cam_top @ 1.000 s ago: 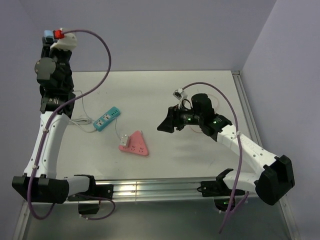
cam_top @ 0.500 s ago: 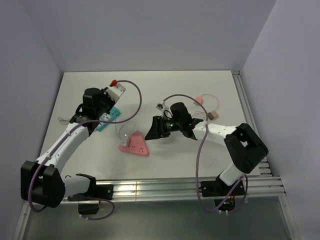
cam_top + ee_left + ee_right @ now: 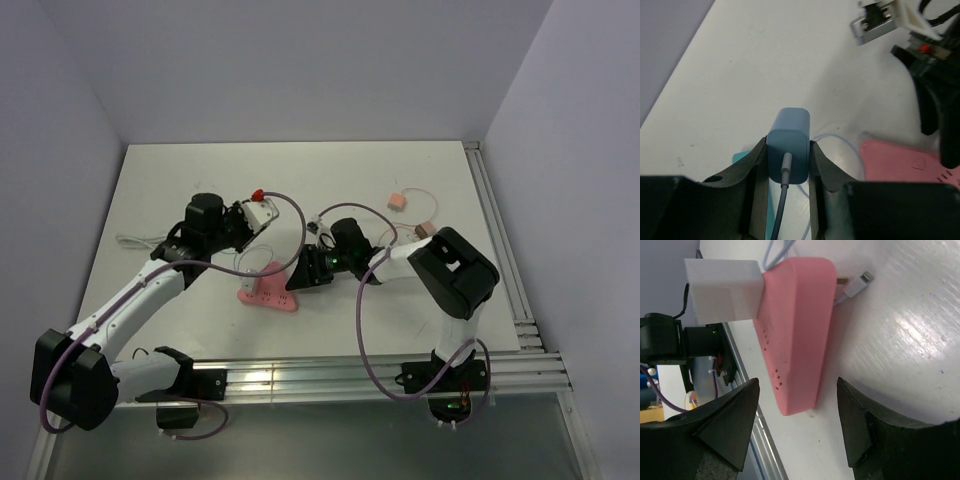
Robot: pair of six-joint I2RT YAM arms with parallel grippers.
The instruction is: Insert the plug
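Left gripper (image 3: pixel 788 161) pinches blue charger plug (image 3: pixel 789 131) by flat sides: light, rigid, slick. Right gripper (image 3: pixel 797 426) gapes astride pink power strip (image 3: pixel 796 320), probably not touching.

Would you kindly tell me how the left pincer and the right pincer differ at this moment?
The left pincer is shut on the blue plug; the right pincer stands open and grips nothing. The left pincer hangs above the table, with the pink strip off to one side; the right pincer faces the strip's end, a finger on either side. Both have black fingers and are close to the strip.
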